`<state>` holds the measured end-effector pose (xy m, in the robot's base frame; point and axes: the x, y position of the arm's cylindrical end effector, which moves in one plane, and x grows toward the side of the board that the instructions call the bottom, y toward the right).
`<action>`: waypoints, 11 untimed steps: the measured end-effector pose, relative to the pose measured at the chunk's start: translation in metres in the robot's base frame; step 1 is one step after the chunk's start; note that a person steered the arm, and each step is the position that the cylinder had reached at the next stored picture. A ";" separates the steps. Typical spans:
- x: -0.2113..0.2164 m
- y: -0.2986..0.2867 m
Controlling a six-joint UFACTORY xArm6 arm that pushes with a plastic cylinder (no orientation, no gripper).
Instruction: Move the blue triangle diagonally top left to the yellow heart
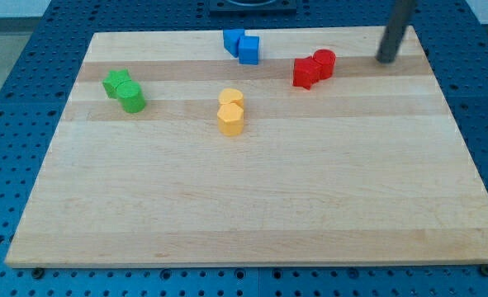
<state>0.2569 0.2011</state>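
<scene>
Two blue blocks touch near the view's top centre: one that looks like the blue triangle [232,40] and a blue cube [249,50] at its lower right. The yellow heart [231,99] sits below them near the board's middle, touching a yellow hexagon-like block [230,120] just beneath it. My tip [386,60] rests on the board at the view's top right, far to the right of the blue blocks and touching no block.
Two red blocks [314,68] touch each other left of my tip. A green star [117,82] and a green rounded block [132,100] sit together at the view's left. The wooden board [252,206] lies on a blue perforated table.
</scene>
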 end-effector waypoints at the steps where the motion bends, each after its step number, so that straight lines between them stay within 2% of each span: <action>1: -0.029 -0.073; 2: -0.037 -0.138; 4: -0.037 -0.233; 7: 0.003 -0.283; 9: 0.000 -0.326; 11: -0.006 -0.319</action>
